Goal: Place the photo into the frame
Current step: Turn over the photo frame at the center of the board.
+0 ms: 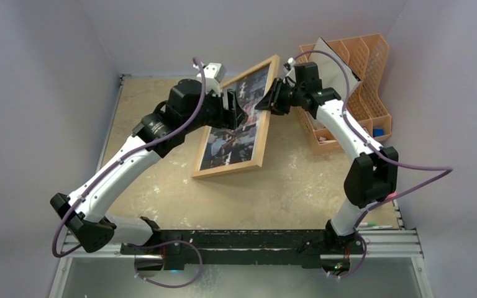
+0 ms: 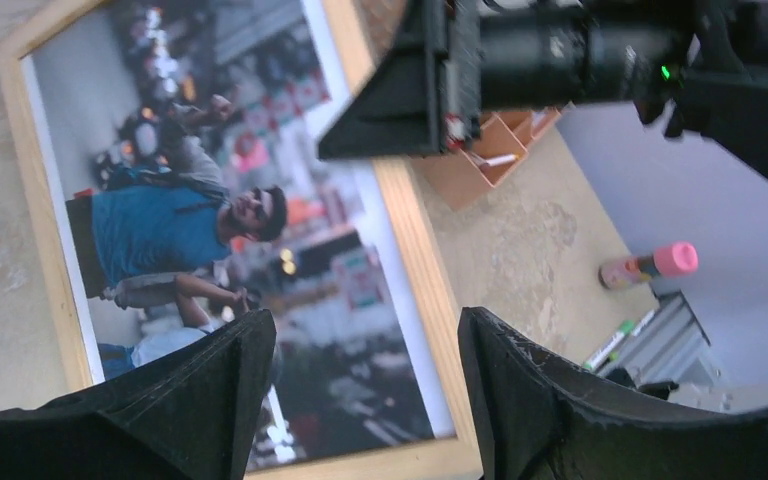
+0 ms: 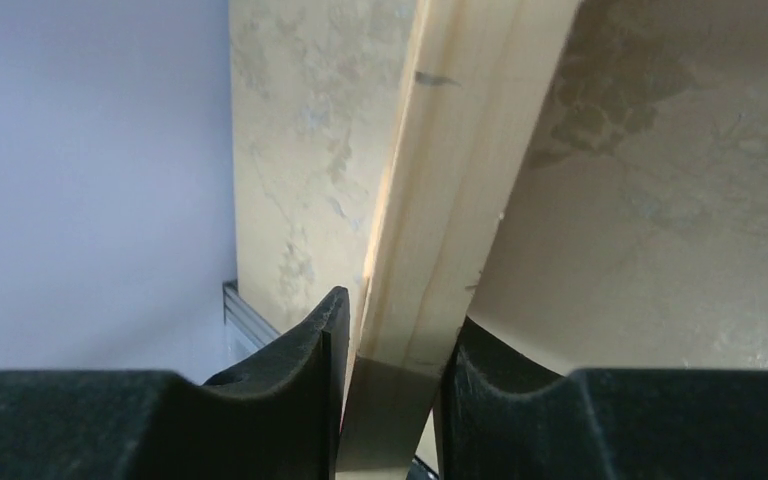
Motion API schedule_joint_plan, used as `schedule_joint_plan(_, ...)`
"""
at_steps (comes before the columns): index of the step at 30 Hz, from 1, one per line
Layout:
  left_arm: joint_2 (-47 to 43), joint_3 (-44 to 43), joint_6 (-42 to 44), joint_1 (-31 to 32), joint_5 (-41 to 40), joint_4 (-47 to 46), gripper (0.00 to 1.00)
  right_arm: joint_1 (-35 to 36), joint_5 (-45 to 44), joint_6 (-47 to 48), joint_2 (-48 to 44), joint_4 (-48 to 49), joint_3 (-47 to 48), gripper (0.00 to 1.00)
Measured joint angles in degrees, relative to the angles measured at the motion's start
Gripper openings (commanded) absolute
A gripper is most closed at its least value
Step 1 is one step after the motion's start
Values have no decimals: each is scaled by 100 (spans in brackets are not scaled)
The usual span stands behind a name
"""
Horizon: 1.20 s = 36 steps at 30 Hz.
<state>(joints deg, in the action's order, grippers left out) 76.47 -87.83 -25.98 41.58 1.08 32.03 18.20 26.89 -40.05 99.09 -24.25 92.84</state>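
From above, the frame [image 1: 230, 172] is held tilted over the bench [image 1: 286, 192], in its far middle part and just left of the orange organizer [image 1: 372, 74]. The photo [image 1: 233, 146] shows face up inside its rails. The left gripper [image 1: 235, 112] is over the frame's far half, and the right gripper [image 1: 267, 99] meets its right rail near the middle.

At the left wrist, the left gripper [image 2: 365, 330] stands with its jaws apart and nothing between them, above the photo [image 2: 190, 230] and the frame's wooden rail [image 2: 410, 250].

At the right wrist, the right gripper [image 3: 395, 340] is clamped on the frame's thin rail [image 3: 460, 150], one finger on each side. That edge is lifted off the bench.

We judge the pinch to be the main risk. It is narrow and sits near the middle of the rail, so a further lift could swing or twist the frame, and the photo could then slide out of its seat. With glass in the frame, a slip could also drop it hard. The open left jaws could snag the print if they come down.
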Motion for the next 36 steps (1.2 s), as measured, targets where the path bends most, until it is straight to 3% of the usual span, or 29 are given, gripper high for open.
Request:
schedule_joint_plan(5, -111, 431, -498, -409, -481, 15, 70, 7, 511, 310, -225, 407, -1019, 26)
schedule_joint_plan(9, -131, 1178, -852, -1338, -597, 74, 70, 15, 883, 365, -192, 881, -1711, 27)
schedule_joint_plan(14, -129, 1934, -953, -2199, -734, 328, 71, 46, 1211, 363, -11, 1593, -2317, 36)
schedule_joint_plan(19, -63, 2490, -953, -2820, -706, 361, 71, 133, 1266, 522, 374, 2267, -2498, 39)
schedule_joint_plan(24, 127, 2999, -970, -3195, -579, 262, 71, 192, 1255, 564, 527, 2688, -2677, 45)
schedule_joint_plan(28, 284, 3344, -1034, -3338, -516, 131, 71, 205, 1132, 654, 634, 2813, -2680, 57)
schedule_joint_plan(36, 782, 3314, -1034, -3659, -302, -79, 71, 243, 352, 887, 737, 2686, -2680, 71)
